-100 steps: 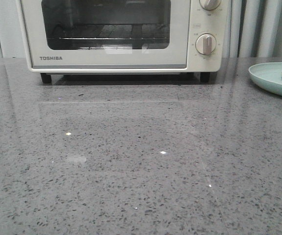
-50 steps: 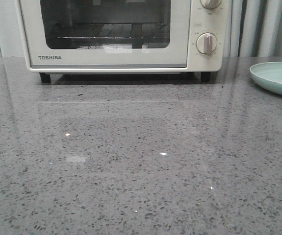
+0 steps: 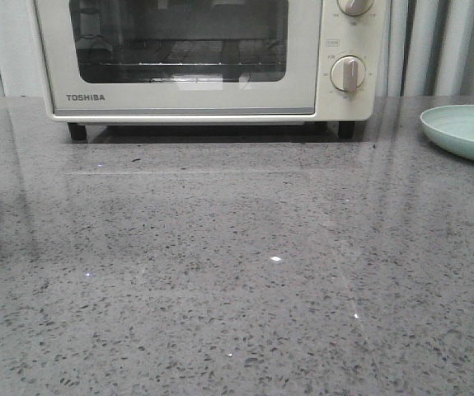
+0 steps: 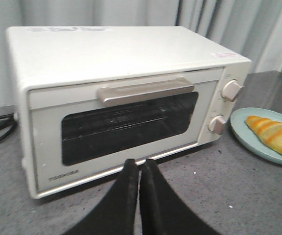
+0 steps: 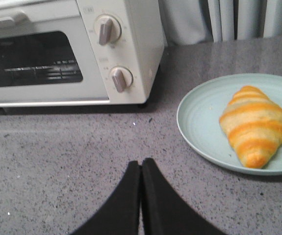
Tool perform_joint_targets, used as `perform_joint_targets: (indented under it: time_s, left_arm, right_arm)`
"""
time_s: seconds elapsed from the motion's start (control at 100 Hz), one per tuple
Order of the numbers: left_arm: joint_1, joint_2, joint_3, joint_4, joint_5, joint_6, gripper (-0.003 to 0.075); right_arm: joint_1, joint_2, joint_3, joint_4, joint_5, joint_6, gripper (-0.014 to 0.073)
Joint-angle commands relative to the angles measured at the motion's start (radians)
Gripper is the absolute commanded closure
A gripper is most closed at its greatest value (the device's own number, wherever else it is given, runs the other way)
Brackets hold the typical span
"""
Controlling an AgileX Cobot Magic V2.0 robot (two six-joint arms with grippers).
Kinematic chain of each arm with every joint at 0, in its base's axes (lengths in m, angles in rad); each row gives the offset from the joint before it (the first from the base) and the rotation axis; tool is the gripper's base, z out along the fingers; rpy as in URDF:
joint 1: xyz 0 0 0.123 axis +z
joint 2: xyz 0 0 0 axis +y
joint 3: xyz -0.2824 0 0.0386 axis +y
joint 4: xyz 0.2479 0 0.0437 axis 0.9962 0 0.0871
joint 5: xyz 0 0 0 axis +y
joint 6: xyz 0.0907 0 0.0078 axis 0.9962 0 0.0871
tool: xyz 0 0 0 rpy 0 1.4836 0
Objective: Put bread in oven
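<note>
We have not begun: the oven point(image 3: 208, 58) door is shut at 12 o'clock, the bread point(image 5: 255, 125) on its plate point(image 5: 202, 122) at 3 o'clock. Both the left claw point(image 4: 139, 169) and the right claw point(image 5: 141, 169) are pressed together, empty. Next, we judge, the door handle point(image 4: 144, 90) needs pulling down.

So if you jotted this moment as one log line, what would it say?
oven door shut | bread on plate, untouched | left gripper shut, empty | right gripper shut, empty

Dark shadow now on countertop point(image 3: 6, 206) at left (front view); glare spots there gone.
</note>
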Motion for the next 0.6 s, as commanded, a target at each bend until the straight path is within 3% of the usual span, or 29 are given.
perform_joint_targets:
  time_s: [0.0, 0.16, 0.59]
  left_arm:
    - [-0.060, 0.096, -0.116, -0.029, -0.049, 0.015, 0.0742]
    - [-0.114, 0.250, -0.258, -0.029, -0.059, 0.015, 0.0742]
    - [-0.114, 0.520, -0.473, -0.030, -0.075, 0.015, 0.0742]
  right_arm:
    - [-0.001, 0.014, -0.038, -0.012, -0.054, -0.003, 0.0641]
    - [-0.001, 0.012, -0.038, -0.012, -0.036, -0.003, 0.0641]
    - [-0.001, 0.012, -0.038, -0.012, -0.006, -0.003, 0.0641]
